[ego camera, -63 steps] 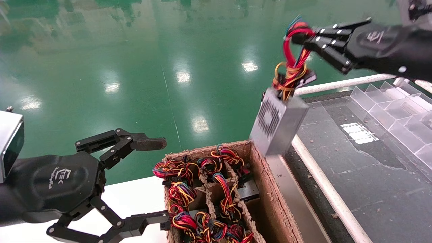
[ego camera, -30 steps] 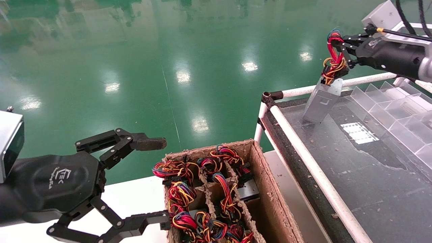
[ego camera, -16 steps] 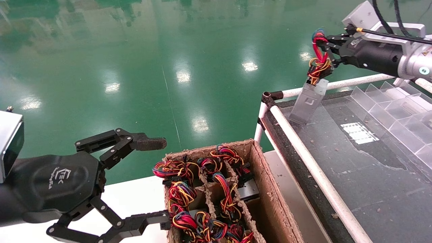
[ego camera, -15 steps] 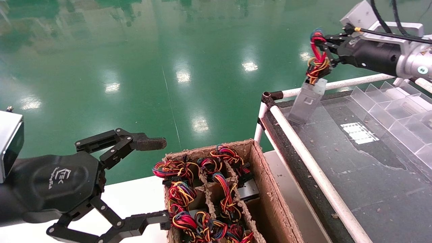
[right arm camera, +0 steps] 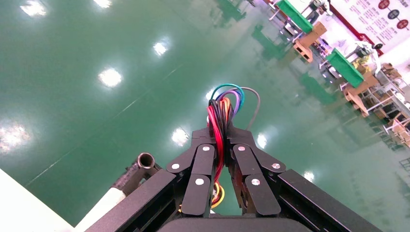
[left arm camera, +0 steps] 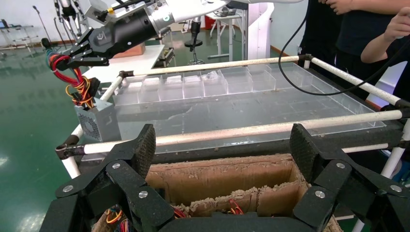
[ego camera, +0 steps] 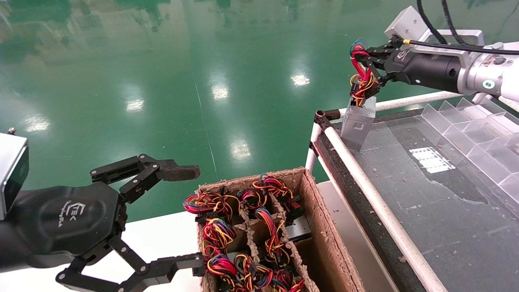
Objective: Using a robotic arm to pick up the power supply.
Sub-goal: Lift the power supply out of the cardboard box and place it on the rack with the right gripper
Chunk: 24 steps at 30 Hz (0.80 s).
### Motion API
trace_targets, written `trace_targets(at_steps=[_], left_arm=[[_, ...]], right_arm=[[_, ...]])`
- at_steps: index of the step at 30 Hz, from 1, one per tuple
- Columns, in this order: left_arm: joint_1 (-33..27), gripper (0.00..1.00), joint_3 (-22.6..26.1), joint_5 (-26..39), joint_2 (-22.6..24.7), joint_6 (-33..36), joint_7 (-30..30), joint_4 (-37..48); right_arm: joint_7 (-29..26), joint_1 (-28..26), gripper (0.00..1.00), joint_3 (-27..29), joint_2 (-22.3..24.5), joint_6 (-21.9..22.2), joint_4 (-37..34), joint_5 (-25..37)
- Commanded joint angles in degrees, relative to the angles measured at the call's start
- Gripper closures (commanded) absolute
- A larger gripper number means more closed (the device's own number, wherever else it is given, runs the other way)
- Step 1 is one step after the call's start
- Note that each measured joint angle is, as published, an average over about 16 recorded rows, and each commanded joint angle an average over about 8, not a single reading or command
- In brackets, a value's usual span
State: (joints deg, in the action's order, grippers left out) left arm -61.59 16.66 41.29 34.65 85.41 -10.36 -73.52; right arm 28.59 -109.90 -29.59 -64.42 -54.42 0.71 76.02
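Supply: boxy grey metal power supply, corner touching glossy table.
Right claw: clamped on looped wires.
Left claw: spread wide, parked beside ragged cardboard box.

- Your power supply is plain grey metal, with a perforated vent face showing in the left wrist view.
- Its wire loop runs red, yellow, orange, black, blue and green.
- The floor is glossy green.
- The cardboard box is brown.
- The right gripper is black; so is the left gripper.
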Motion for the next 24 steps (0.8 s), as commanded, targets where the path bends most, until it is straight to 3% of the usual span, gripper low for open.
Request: trace_targets(at_steps=[1, 21, 22, 24], left_arm=[[0.0, 0.00, 0.0, 0.0, 0.0, 0.0, 0.0, 0.0], [0.0, 0.00, 0.1, -0.1, 0.0, 0.0, 0.0, 0.0], [0.0, 0.00, 0.1, -0.1, 0.0, 0.0, 0.0, 0.0], [0.0, 0.00, 0.1, -0.1, 0.0, 0.0, 0.0, 0.0]], right_arm=[[0.1, 0.0, 1.00, -0.1, -0.3, -0.1, 0.0, 0.2], [0.6, 0.9, 0.99, 0.4, -3.7, 4.3, -0.9, -0.6], [0.5, 0.9, 0.93, 0.5, -3.8, 4.4, -0.9, -0.7], [0.4, 1.0, 0.68, 0.5, -3.8, 4.7, -1.0, -0.7]])
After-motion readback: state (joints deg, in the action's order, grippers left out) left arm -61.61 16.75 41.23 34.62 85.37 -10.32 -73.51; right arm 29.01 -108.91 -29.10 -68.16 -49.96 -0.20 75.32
